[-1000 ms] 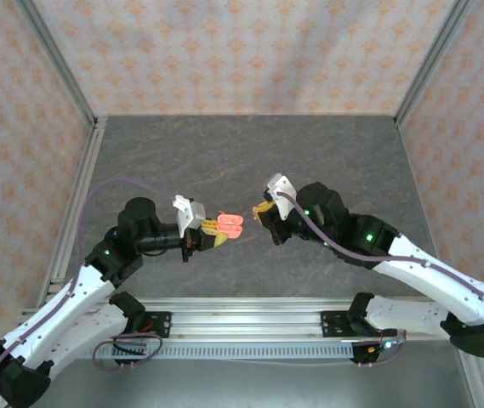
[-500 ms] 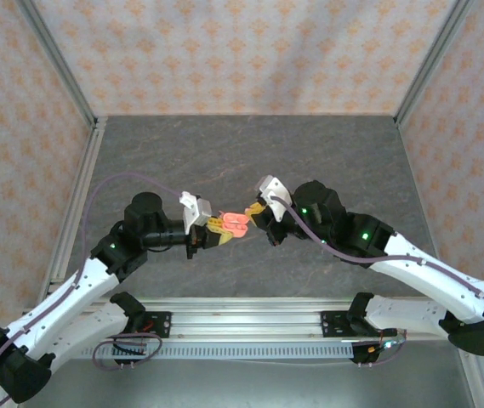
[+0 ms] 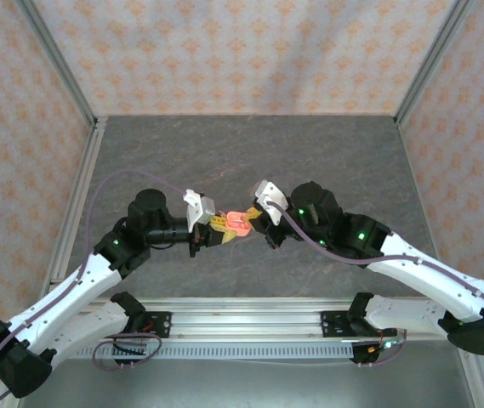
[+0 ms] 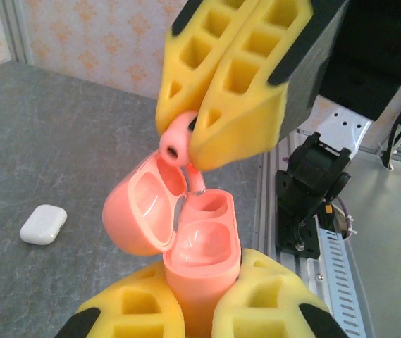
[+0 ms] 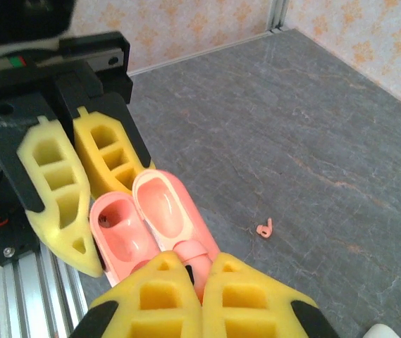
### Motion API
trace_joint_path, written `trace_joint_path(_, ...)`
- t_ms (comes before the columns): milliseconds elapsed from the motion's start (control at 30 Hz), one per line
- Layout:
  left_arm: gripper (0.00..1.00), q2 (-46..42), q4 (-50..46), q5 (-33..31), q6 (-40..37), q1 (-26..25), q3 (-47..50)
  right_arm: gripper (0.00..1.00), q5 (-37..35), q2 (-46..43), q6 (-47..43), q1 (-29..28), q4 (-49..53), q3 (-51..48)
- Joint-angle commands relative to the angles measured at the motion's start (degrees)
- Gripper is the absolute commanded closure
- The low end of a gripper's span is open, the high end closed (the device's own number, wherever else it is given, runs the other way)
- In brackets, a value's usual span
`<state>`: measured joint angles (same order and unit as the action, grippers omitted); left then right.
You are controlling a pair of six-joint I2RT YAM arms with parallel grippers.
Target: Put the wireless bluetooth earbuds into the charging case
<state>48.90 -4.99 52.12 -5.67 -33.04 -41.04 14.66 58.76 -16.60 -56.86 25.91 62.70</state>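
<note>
Left wrist, mid-frame: right gripper (image 4: 188,137) pinches earbud (image 4: 173,146) over open case (image 4: 201,243) clamped in left gripper (image 4: 200,303); I fear a skewed stem jamming, then dropping.

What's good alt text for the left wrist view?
Left gripper holds an open coral-pink charging case; right gripper pinches a coral-pink earbud close over its sockets. A closed white case lies on the grey table at left.
</note>
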Motion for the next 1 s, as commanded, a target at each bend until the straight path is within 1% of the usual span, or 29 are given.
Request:
trace_joint_path(0,1.00,-0.8,3.0,1.2,0.0,-0.4,-2.2,1.00,0.5,-1.3,-2.0,-0.5,0.0,-1.2)
trace_joint_path(300,1.00,-0.8,3.6,1.3,0.6,-0.5,-2.7,1.00,2.1,-2.0,-4.6,-0.5,1.5,-1.8)
trace_joint_path(600,1.00,-0.7,4.2,1.1,1.2,-1.1,-2.9,0.99,9.1,-1.0,-6.3,-0.5,0.6,-2.0)
trace_joint_path(700,1.00,-0.8,3.9,1.0,1.2,-1.2,-3.1,0.94,10.6,0.0,-6.4,-0.5,1.4,-1.4)
trace_joint_path(767,1.00,-0.8,3.7,1.0,1.0,-1.3,-3.2,0.89,11.1,0.7,-5.7,-0.5,1.7,-0.9)
trace_joint_path(833,1.00,-0.9,3.4,0.8,0.8,-1.4,-3.2,0.84,11.1,0.8,-5.2,-0.5,1.6,-0.6)
trace_joint_path(967,1.00,-1.1,3.0,0.6,0.6,-1.4,-3.2,0.78,10.4,0.1,-4.7,-0.5,1.3,-0.6)
